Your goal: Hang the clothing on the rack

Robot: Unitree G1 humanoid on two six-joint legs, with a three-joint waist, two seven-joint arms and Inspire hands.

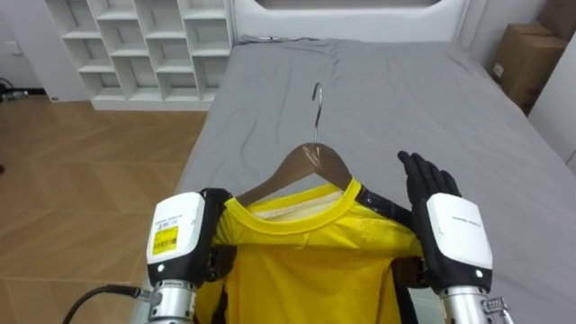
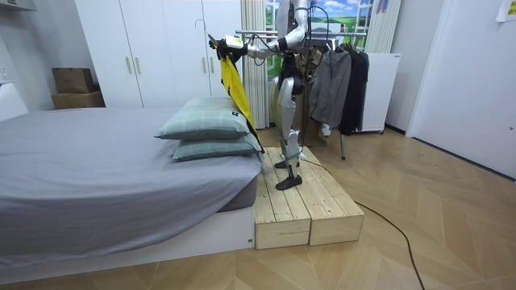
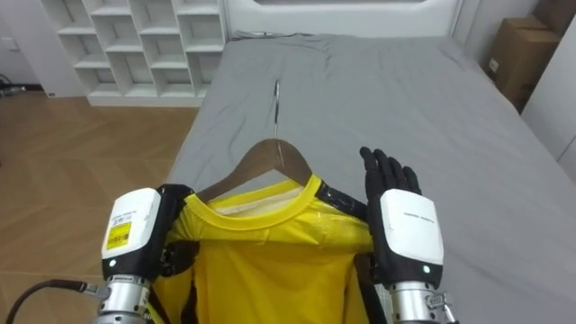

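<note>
Room view first: the robot stands on a low wooden platform (image 2: 302,205) at the right end of the grey bed (image 1: 378,81), arms raised towards the bed. A clothes rack (image 2: 266,34) with dark garments (image 2: 339,80) hanging on it stands just behind the robot, and white wardrobes (image 2: 153,48) line the far wall. Two pillows (image 2: 205,125) lie stacked on the bed near the platform.

From the eye views, the yellow T-shirt (image 1: 310,261) sits on a wooden hanger (image 1: 315,162), held up between the two hands over the near edge of the bed. The hanger's metal hook (image 1: 317,108) points away over the sheet. The right hand (image 1: 450,225) has its fingers (image 1: 425,180) straight and lies flat against the shirt's right shoulder. The left hand (image 1: 177,236) is at the left shoulder; it is closed on the shirt.

A white cubby shelf (image 1: 135,45) stands far left on the wooden floor (image 1: 81,180). A closed cardboard box (image 1: 526,54) stands far right.
</note>
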